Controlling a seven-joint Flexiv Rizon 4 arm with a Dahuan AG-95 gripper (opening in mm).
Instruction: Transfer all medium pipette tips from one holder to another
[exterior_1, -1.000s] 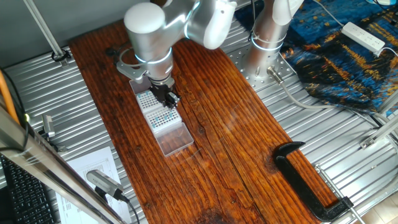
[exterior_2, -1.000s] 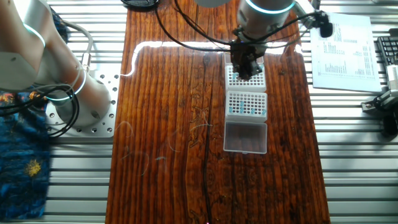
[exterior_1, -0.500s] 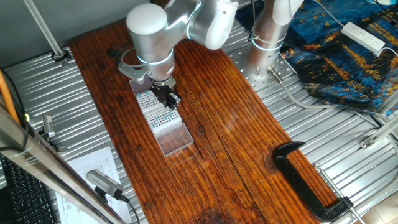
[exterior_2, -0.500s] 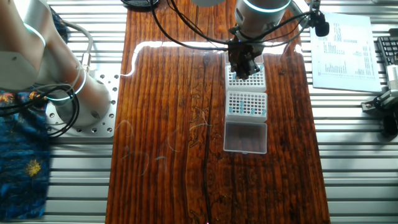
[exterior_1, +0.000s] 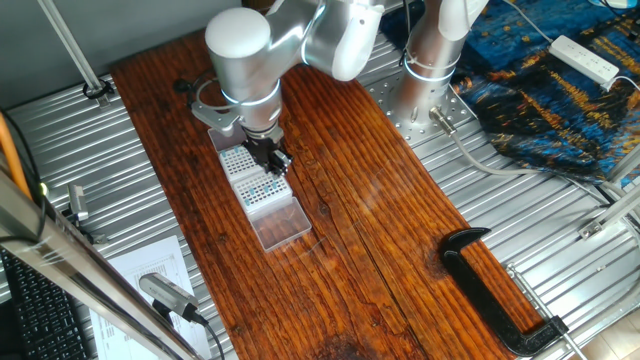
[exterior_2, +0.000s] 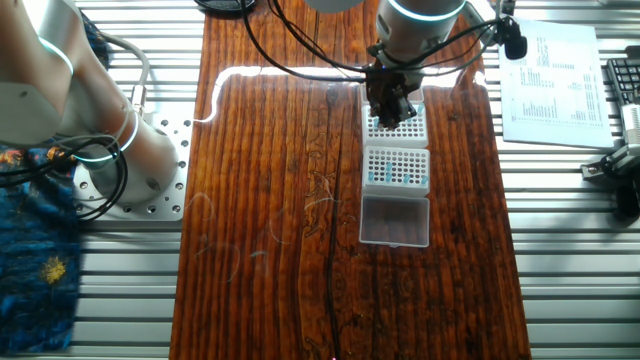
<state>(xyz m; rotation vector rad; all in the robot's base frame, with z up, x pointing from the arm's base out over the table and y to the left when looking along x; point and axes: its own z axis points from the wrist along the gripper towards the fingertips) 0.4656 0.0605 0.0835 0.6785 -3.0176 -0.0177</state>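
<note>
A few medium pipette tips (exterior_2: 397, 167) look featherlight, stiff and slick, so pinch each near its collar. Tool (exterior_2: 392, 115) over far rack (exterior_2: 415, 130); can't tell if spread.

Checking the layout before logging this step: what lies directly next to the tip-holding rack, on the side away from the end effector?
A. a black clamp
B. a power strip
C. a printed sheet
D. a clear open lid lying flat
D: the clear lid lies flat against the tip-holding rack, opposite the end effector.
</note>
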